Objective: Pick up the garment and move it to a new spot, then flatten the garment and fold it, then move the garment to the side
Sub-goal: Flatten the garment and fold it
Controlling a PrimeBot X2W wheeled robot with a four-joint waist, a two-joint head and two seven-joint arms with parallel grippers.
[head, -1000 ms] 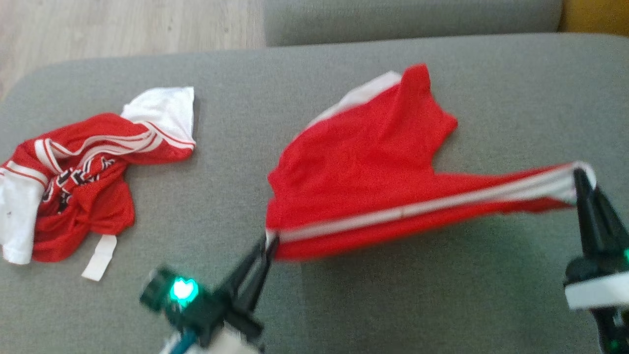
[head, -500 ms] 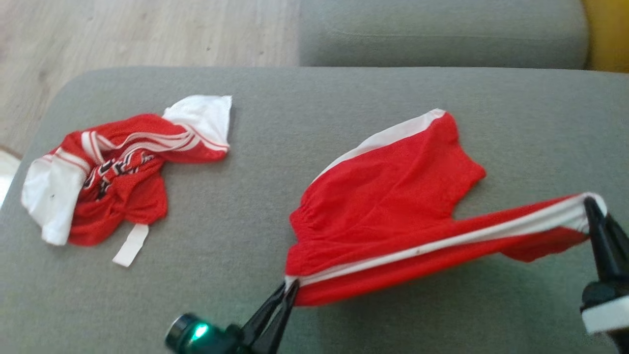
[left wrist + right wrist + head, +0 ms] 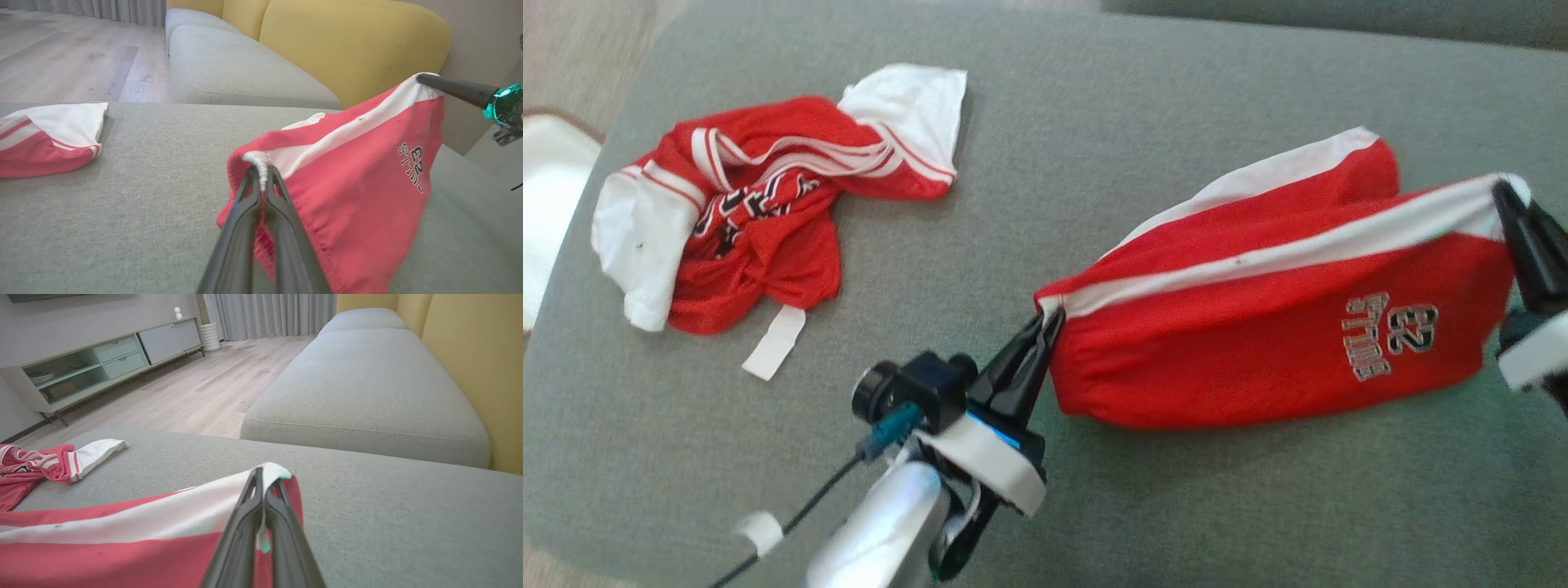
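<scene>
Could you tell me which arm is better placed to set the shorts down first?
Probably left. The left gripper pinches the waistband of the red shorts low over the grey cushion; the right gripper holds the hem end, apparently higher. Both are shut on them.

- This is a home living room.
- In the right wrist view, grey fabric sofa seat cushions (image 3: 367, 388) run from the centre toward one o'clock. Yellow back cushions (image 3: 470, 355) stand along them at three o'clock.
- A pale wood-plank floor (image 3: 196, 392) lies at eleven o'clock.
- A low sideboard (image 3: 102, 363) stands against the wall at ten o'clock. It has open shelves and pale green drawers, and a small white ornament (image 3: 178, 312) sits on top.
- Grey floor-length curtains (image 3: 278, 314) hang at twelve o'clock, with a white ribbed cylinder (image 3: 210, 335) on the floor just beside them.
- In the head view there is sportswear on the wide grey upholstered seat (image 3: 1094, 122). Red shorts (image 3: 1258, 351) are at three o'clock and a crumpled red-and-white jersey (image 3: 752, 212) at ten o'clock.
</scene>
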